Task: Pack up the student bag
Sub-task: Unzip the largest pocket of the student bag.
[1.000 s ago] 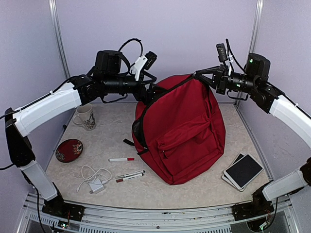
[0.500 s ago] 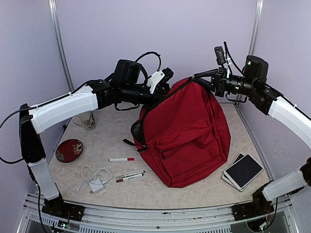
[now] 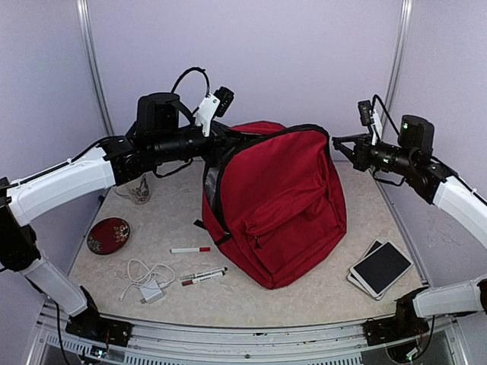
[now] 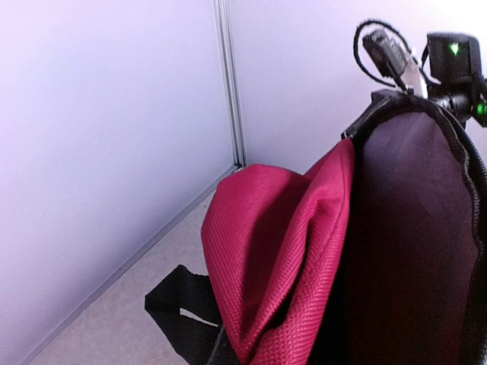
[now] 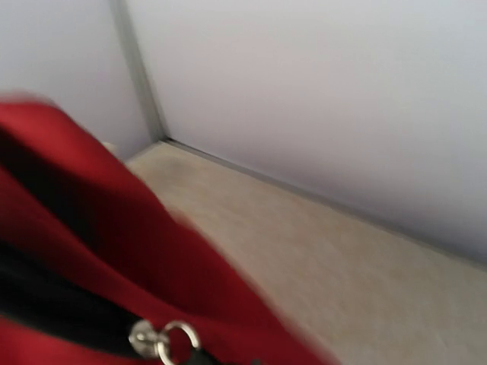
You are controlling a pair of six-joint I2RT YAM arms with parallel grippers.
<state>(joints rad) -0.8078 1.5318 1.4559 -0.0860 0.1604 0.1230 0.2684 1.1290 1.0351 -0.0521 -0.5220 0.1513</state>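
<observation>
Pinches student bag rim in shut left gripper, arm outstretched; holds right gripper closed beside far corner, grip unclear.

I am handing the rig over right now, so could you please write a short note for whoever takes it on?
Left gripper: shut on the top left rim of the student bag.
Right gripper: shut beside the bag's top right corner.
The bag stands upright mid-table, its mouth only partly open.
Done: bag partly opened.
Left: nothing visibly packed; mug, red dish, markers, charger and tablet lie on the table around it.
</observation>
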